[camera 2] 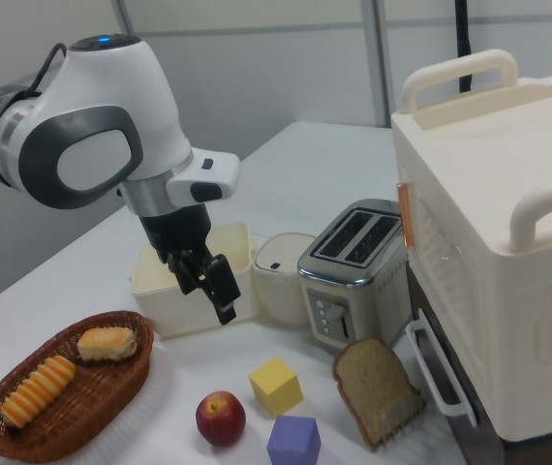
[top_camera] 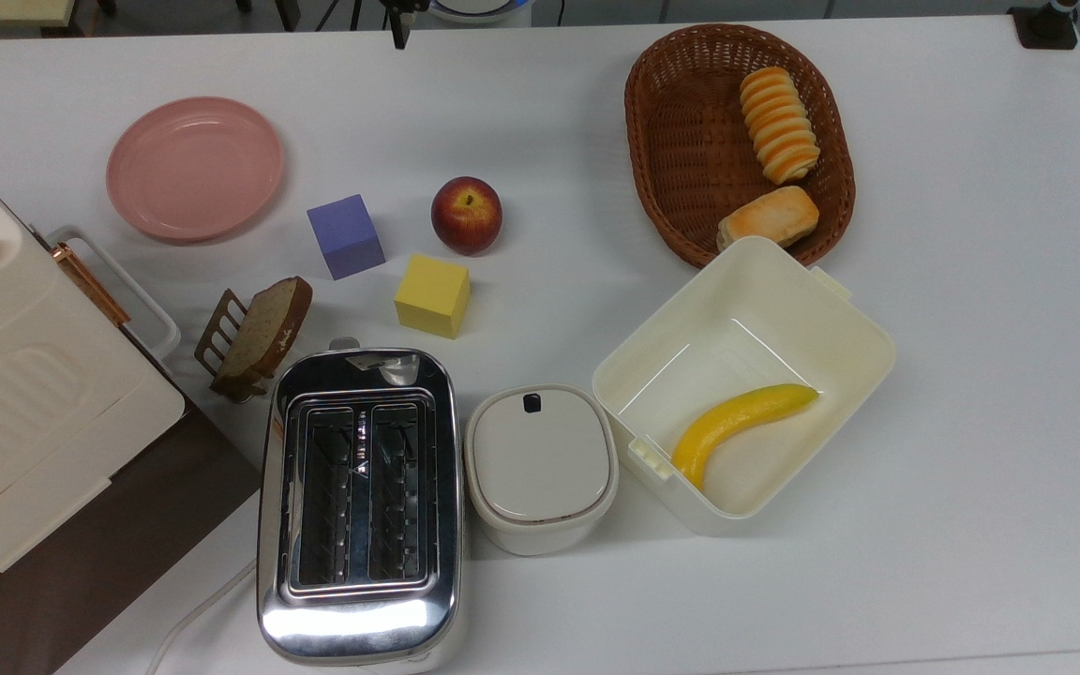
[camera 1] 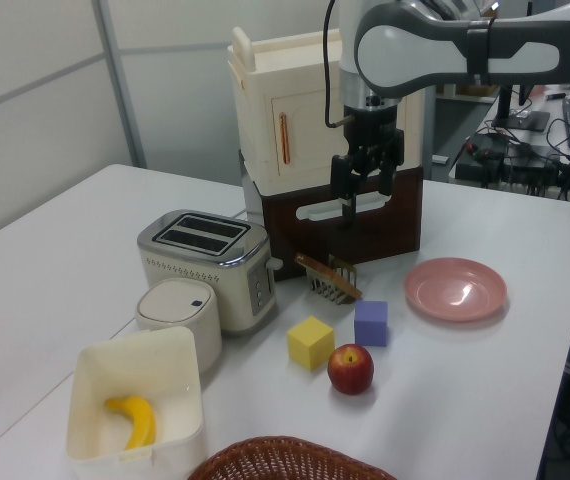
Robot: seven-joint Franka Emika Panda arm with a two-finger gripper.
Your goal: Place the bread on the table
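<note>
Bun (top_camera: 769, 217) lies in the basket (top_camera: 681, 141), long axis slanting across the top view, well apart from the gripper (camera 2: 210, 287), whose fingers appear parted and empty, above the table (top_camera: 971, 375).

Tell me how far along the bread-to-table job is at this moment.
Nothing looks done yet: the bread lies in the wicker basket beside the ridged roll, not on the table. In hand: nothing; the gripper hangs open and empty in the air, apart from the basket. Left: reach the bun, grasp it, lift it out and set it on the bare table top.
</note>
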